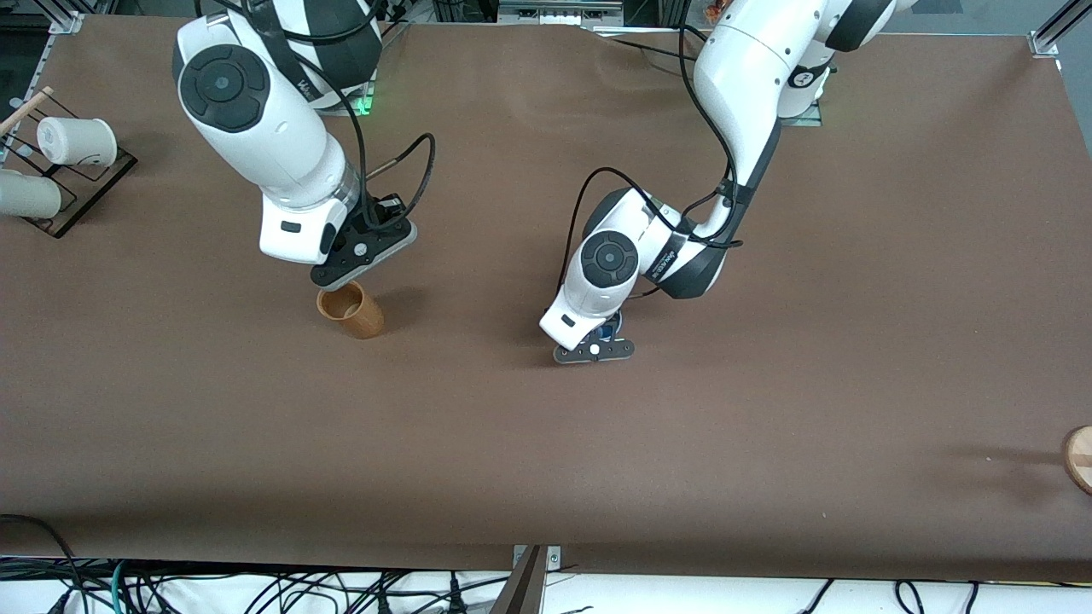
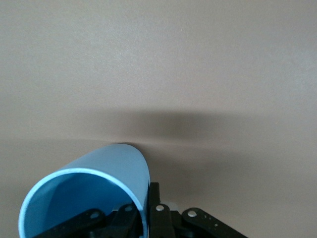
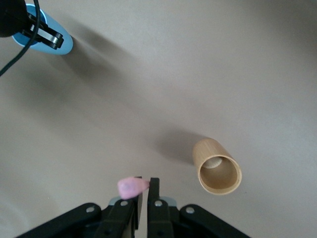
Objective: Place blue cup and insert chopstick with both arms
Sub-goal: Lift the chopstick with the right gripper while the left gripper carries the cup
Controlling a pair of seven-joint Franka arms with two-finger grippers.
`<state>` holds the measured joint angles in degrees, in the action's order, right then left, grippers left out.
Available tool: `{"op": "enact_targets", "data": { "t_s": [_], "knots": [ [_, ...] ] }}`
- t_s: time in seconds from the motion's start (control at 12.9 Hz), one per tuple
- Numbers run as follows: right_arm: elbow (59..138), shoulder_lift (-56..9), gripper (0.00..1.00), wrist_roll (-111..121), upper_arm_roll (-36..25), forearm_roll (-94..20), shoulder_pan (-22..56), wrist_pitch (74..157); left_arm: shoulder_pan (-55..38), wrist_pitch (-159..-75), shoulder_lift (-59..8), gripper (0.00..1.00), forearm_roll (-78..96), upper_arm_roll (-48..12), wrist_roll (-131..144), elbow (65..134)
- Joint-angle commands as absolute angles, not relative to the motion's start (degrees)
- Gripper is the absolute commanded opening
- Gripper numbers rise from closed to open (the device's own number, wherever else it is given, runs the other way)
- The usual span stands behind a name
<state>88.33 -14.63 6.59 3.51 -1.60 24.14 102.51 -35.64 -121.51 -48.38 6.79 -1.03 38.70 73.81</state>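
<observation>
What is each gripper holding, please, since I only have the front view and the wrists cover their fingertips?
Observer: The left gripper is shut on the blue cup, pinching its wall.
Operator: Thank you. And the right one?
Observer: The right gripper is shut on the chopstick; only its pink tip shows.
Operator: Is anything inside the tan cup?
Observer: The tan cup stands open-mouthed on the table under the right gripper, with no stick in it.

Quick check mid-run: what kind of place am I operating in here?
Probably a robotics lab bench: a brown-covered table on aluminium framing, loose cables along its edge, and a mug rack at the right arm's end.
</observation>
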Motion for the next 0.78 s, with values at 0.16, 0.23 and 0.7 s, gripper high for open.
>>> {"op": "enact_targets", "data": {
  "t_s": [0.16,0.23,0.7],
  "knots": [
    [85.8,-16.5,0.00,3.4,3.4,-1.6,25.8,102.6,-36.1,-120.9,-50.2,1.00,6.2,-0.5,37.5,71.6],
    [85.4,-16.7,0.00,3.1,3.4,-1.6,25.8,103.2,-36.1,-120.9,-50.0,1.00,6.5,-0.5,37.9,71.3],
    [85.3,-17.8,0.00,-1.7,3.4,-1.6,29.1,107.5,-34.8,-114.5,-47.5,1.00,11.3,-0.7,38.0,69.2]
  ]
}}
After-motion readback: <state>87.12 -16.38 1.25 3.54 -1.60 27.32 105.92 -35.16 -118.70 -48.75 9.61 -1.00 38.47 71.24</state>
